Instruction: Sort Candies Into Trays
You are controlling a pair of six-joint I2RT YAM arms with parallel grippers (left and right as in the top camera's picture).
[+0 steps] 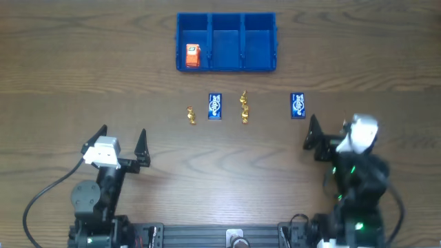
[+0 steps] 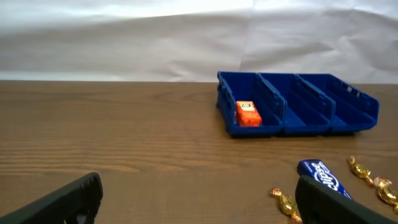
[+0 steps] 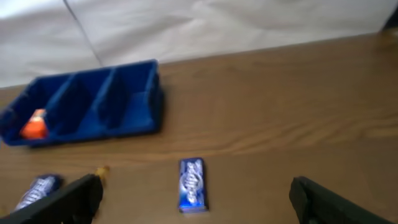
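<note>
Top view: left gripper (image 1: 122,132) at 7 o'clock and right gripper (image 3: 195,181) at 4 o'clock both gape wide, holding nothing. Orange candy (image 1: 192,56) sits in the blue tray's (image 1: 226,68) left compartment at 12 o'clock; blue bars (image 1: 215,106) and gold candies (image 1: 244,107) lie mid-table.

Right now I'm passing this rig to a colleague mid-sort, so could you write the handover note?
Left pincer: open, empty, near its own base, away from the candies.
Right pincer: open, empty, just short of the right blue bar.
Done: one orange candy lies in the left compartment of the blue tray; the middle and right compartments hold nothing.
Left: the right blue bar, the left blue bar and three gold candies, all in a row on the table in front of the tray.
</note>
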